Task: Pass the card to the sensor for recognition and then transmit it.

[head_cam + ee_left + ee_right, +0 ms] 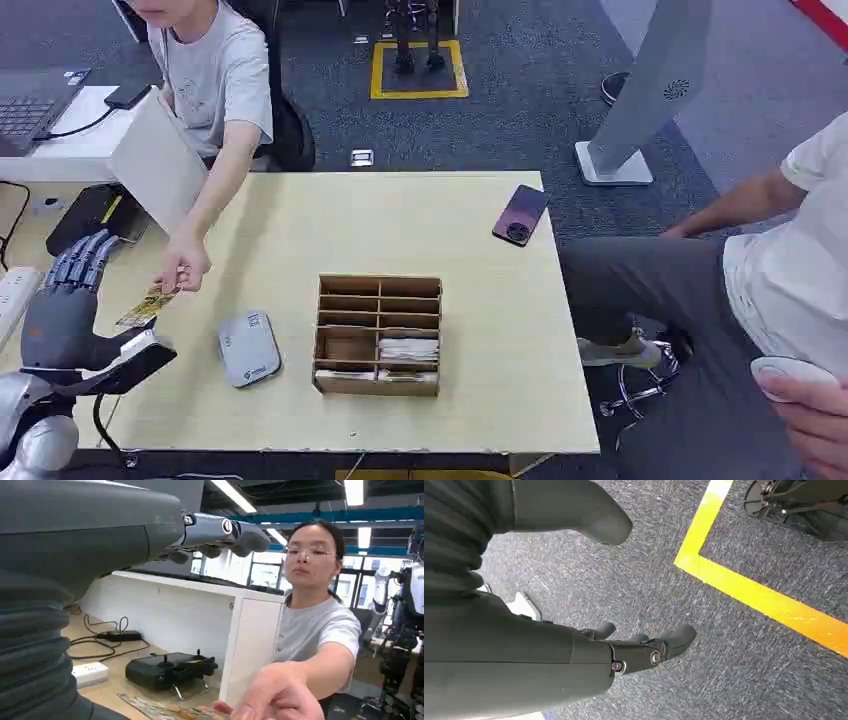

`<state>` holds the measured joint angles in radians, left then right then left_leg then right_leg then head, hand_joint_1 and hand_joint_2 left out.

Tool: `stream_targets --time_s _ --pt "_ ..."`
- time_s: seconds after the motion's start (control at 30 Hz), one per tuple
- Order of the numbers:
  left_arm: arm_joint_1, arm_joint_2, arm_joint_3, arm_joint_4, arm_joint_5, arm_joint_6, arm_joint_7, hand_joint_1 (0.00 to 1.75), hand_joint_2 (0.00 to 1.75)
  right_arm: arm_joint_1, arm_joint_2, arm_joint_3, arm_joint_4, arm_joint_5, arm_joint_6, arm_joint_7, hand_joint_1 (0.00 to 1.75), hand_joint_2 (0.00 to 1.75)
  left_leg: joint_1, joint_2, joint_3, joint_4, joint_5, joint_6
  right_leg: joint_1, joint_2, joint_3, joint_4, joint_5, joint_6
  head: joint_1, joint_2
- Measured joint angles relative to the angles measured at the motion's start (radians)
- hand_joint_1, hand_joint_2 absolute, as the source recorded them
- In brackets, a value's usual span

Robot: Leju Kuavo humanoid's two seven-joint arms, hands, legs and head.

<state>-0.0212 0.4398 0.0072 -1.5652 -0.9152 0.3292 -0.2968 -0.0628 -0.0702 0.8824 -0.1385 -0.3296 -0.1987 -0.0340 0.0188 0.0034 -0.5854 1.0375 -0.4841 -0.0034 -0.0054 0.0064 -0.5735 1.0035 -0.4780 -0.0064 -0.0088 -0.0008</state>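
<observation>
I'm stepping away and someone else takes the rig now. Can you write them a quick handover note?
Left hand: raised at the table's left edge, open, holding nothing. Right hand: hanging over the floor, open, holding nothing.
Card: held by a person's hand at the table's left edge, near the left hand.
Sensor: flat on the table, left of the wooden organiser.
Done: nothing yet.
Left: take the card, present it to the sensor, pass it on.

Phone (pixel 520 215) (dark) beyond wooden organizer (pixel 379 335)
</observation>
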Motion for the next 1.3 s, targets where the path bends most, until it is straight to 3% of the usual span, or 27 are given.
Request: stream_targets --time_s 0.4,0.43,0.73,1.3 --pt "0.0 0.0 0.0 0.0 0.0 0.0 0.0 0.0 1.75 0.0 0.0 0.0 0.0 0.0 0.0 0.0 0.0 1.75 0.0 0.0 0.0 0.0 0.0 0.0 0.0 0.0 0.0 0.0 0.0 0.0 0.0 0.0" --pt "0.0 0.0 0.0 0.0 0.0 0.0 0.0 1.75 1.75 0.0 0.0 0.0 0.0 0.0 0.0 0.0 0.0 1.75 0.0 0.0 0.0 0.0 0.0 0.0 0.0 0.0 0.0 0.0 0.0 0.0 0.0 0.0" --pt "0.018 0.02 0.0 0.0 0.054 -0.006 -0.011 1.75 1.75 0.0 0.0 0.01 0.0 0.003 0.0 0.0 0.0 1.75 0.0 0.0 0.0 0.0 0.0 0.0 0.0 0.0 0.0 0.0 0.0 0.0 0.0 0.0" --pt "0.024 0.026 0.0 0.0 0.056 -0.006 -0.016 1.75 1.75 0.0 0.0 0.014 0.0 0.003 -0.002 0.0 0.0 1.75 0.0 0.0 0.0 0.0 0.0 0.0 0.0 0.0 0.0 0.0 0.0 0.0 0.0 0.0"
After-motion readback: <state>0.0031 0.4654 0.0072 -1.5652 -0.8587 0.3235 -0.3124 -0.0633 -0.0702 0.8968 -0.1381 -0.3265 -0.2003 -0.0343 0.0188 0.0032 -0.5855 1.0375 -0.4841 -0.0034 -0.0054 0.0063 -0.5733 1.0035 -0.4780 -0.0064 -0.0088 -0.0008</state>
